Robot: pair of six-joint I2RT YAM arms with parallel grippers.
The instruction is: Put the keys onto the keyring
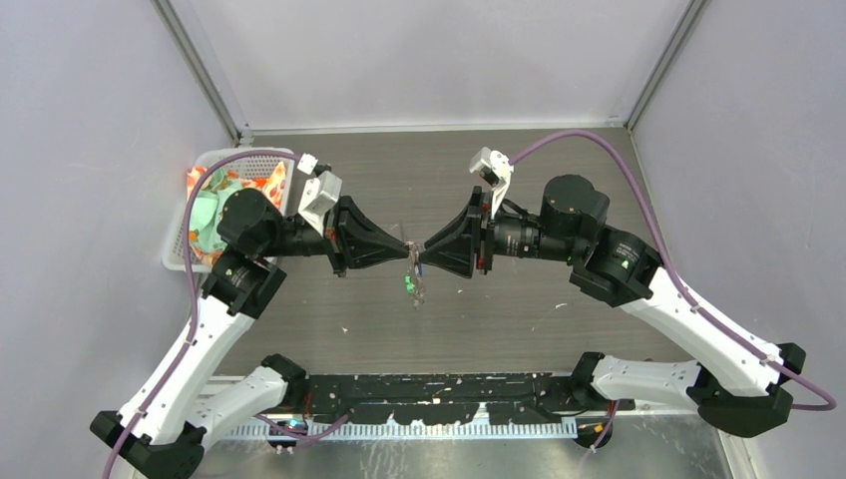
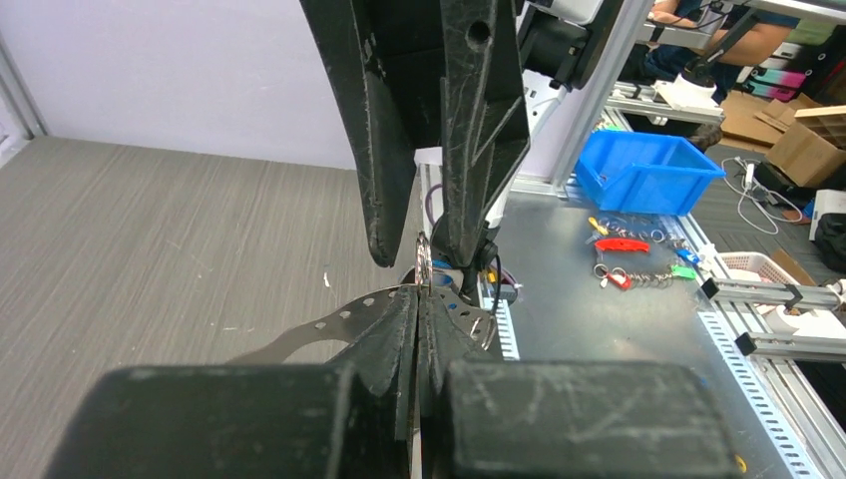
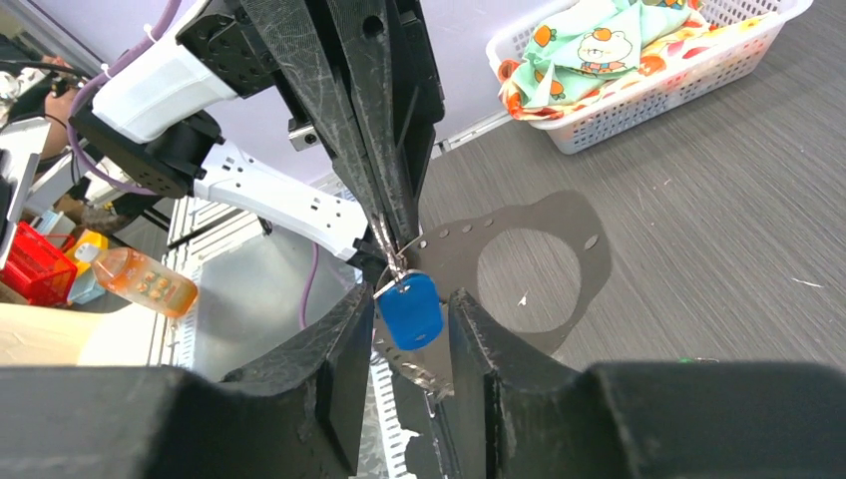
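Observation:
My two grippers meet tip to tip above the middle of the table. My left gripper is shut on the thin metal keyring, which stands edge-on just past its fingertips. In the right wrist view the keyring hangs from the left fingers. The blue-headed key dangles from it between the fingers of my right gripper, which are apart with a gap on each side. The green-headed key hangs below the grippers in the top view.
A white basket with colourful cloths sits at the table's back left. Beyond the near edge lie a metal bench with a blue bin, spare key chains and an orange bottle.

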